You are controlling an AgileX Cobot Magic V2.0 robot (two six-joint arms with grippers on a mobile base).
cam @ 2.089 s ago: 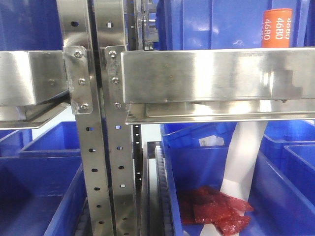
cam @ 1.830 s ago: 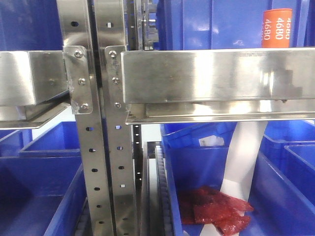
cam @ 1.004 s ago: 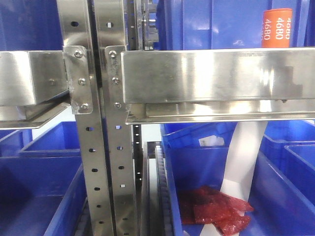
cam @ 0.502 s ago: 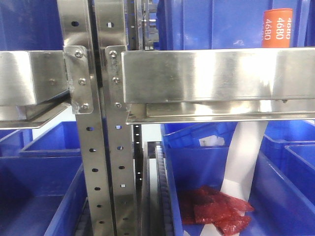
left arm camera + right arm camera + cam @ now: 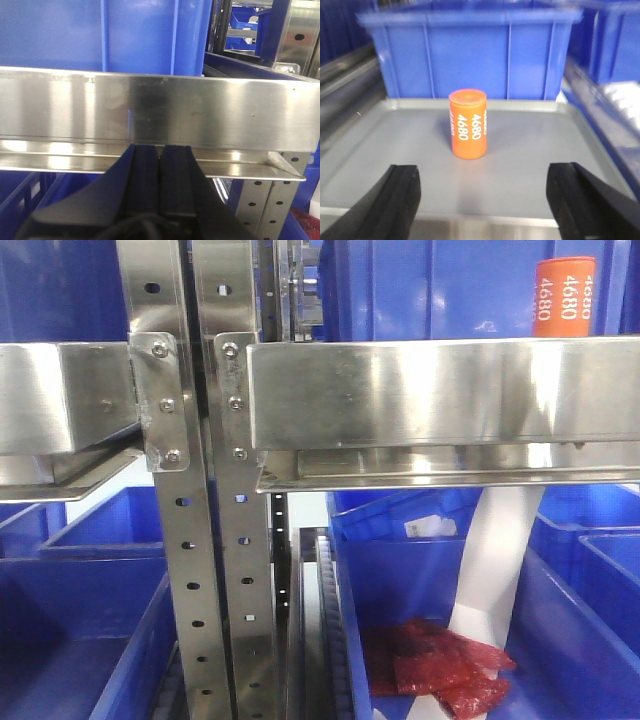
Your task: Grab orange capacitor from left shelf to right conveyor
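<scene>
r gripper (image 5: 484,175) wide; orange capacitor (image 5: 468,124) upright.

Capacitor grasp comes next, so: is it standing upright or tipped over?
Upright: the capacitor stands on end on the grey tray, flat top up, numerals running along its vertical side.

In the front view a beam (image 5: 440,390) of the right shelf (image 5: 262,560) hides the lower part of the orange capacitor (image 5: 564,298). The 2 fingers of my right gripper (image 5: 485,175) run off the bottom edge of its wrist view, and the blue bin (image 5: 470,50) behind is blurred. A white label (image 5: 430,528) is too small to read.
</scene>
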